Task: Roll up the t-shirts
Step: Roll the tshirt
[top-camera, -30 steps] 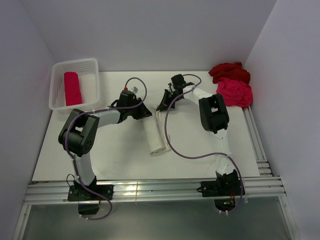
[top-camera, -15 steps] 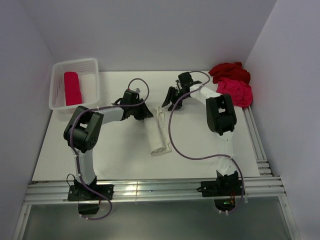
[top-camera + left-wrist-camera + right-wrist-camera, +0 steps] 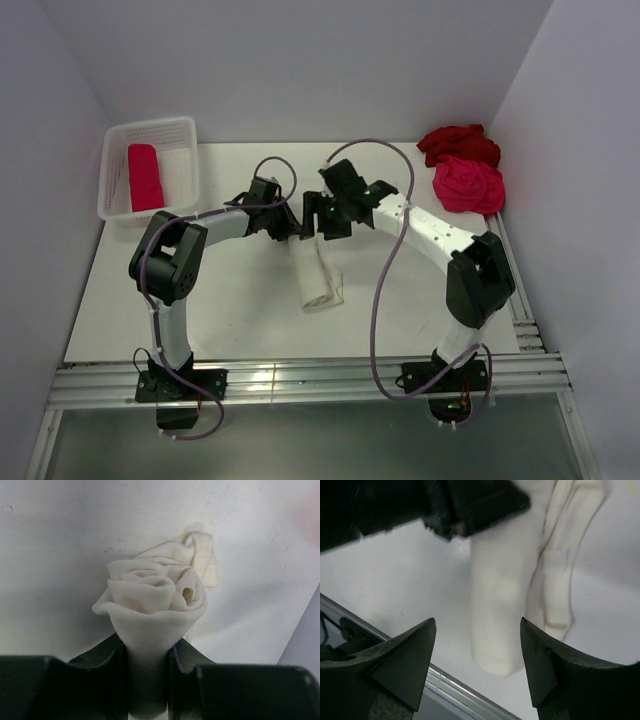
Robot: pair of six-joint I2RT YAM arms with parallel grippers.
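Observation:
A cream-white t-shirt (image 3: 315, 275) lies mid-table as a long roll, with a loose flap (image 3: 560, 575) along its right side. My left gripper (image 3: 291, 227) is shut on the roll's far end. In the left wrist view the spiral end (image 3: 155, 595) bulges out above the fingers (image 3: 107, 667). My right gripper (image 3: 319, 226) hovers open over the same roll (image 3: 500, 590), its fingertips (image 3: 422, 640) either side and not touching it. A dark red t-shirt (image 3: 458, 143) and a hot pink one (image 3: 468, 186) lie crumpled at the back right. A pink-red roll (image 3: 145, 177) sits in the basket.
The white mesh basket (image 3: 152, 129) stands at the back left corner. Aluminium rails (image 3: 300, 380) run along the near edge and the right side of the table. The two grippers are very close together at the roll's far end; the left gripper's body (image 3: 465, 502) shows in the right wrist view.
My right gripper has opened and swung left from beside the roll to over its far end. The left gripper has kept its grip and hardly moved.

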